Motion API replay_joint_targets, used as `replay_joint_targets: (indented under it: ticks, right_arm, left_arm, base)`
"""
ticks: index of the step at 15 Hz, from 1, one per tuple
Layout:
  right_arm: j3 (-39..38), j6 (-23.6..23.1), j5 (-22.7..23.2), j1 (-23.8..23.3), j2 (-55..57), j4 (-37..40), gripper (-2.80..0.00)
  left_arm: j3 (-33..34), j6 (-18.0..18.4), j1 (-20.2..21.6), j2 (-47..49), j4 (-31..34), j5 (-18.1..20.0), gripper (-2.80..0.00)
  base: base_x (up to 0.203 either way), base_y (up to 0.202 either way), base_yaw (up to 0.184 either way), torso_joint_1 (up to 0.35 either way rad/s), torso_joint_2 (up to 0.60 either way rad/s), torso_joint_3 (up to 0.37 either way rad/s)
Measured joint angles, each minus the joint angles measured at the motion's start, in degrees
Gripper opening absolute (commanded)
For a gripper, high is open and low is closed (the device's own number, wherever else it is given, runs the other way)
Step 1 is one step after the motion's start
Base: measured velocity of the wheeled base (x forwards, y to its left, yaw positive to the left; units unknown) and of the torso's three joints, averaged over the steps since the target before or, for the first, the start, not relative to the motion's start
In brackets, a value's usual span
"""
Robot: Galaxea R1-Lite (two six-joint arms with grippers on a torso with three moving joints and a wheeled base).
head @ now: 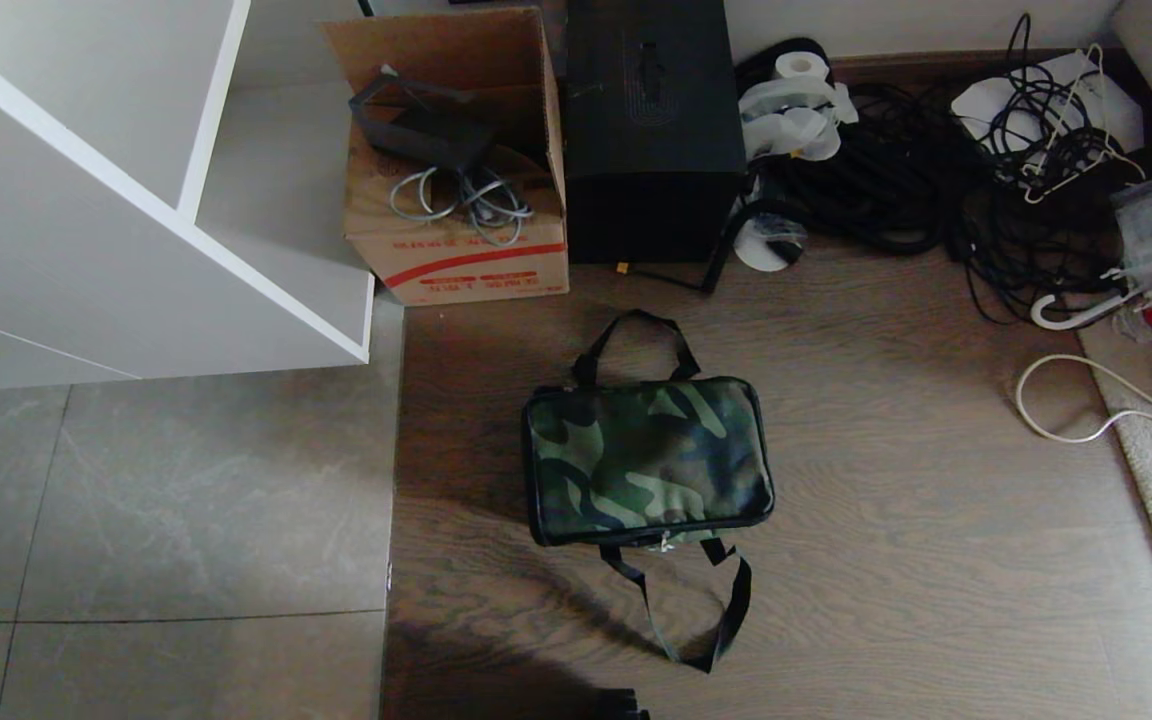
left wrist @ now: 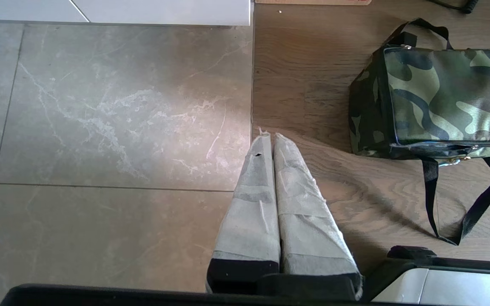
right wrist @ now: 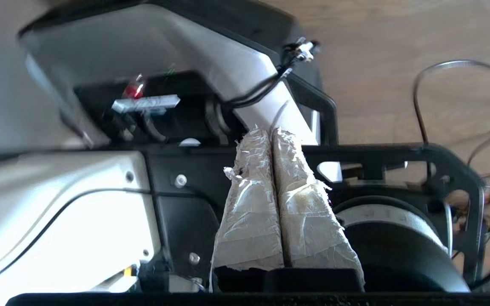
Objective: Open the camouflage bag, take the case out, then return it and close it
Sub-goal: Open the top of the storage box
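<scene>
The head view looks down at the camouflage bag (head: 648, 462). The left wrist view sees it too. The right wrist view faces the robot's base (right wrist: 70, 212).

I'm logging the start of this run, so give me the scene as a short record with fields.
bag: camouflage bag flat on the wood floor, zipped shut
case: not visible
handles: black straps lie loose on two opposite sides
left gripper: shut, empty, beside the bag over the floor
right gripper: shut, empty, over the robot's own base
behind bag: cardboard box, black box
</scene>
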State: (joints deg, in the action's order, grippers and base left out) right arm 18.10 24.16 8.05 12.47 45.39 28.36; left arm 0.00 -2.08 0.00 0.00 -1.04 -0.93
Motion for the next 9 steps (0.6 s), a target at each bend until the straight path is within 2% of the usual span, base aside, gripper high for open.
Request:
replay_joint_targets:
  ticks: [2,4,9]
  right_arm:
    - [-0.27,-4.35,3.05,-0.41,0.85,-4.93,-2.80]
    - [-1.03,-6.58,4.86,-0.49,3.97,-13.63,-2.80]
    - [-1.17,-7.68,6.41,0.09,20.51,-32.16,-2.80]
  left_arm:
    - [0.00,0.00,0.00,0.00,0.00,-0.03,-2.80]
    - [0.00,-0.02,0.00,0.00,0.00,0.00,-2.80]
    - [0.00,0.00,0.00,0.00,0.00,0.00,-2.80]
  base:
    - [0.000,0.000,0.000,0.000,0.00,0.000]
    - [0.000,0.000,0.000,0.000,0.00,0.000]
    - [0.000,0.000,0.000,0.000,0.00,0.000]
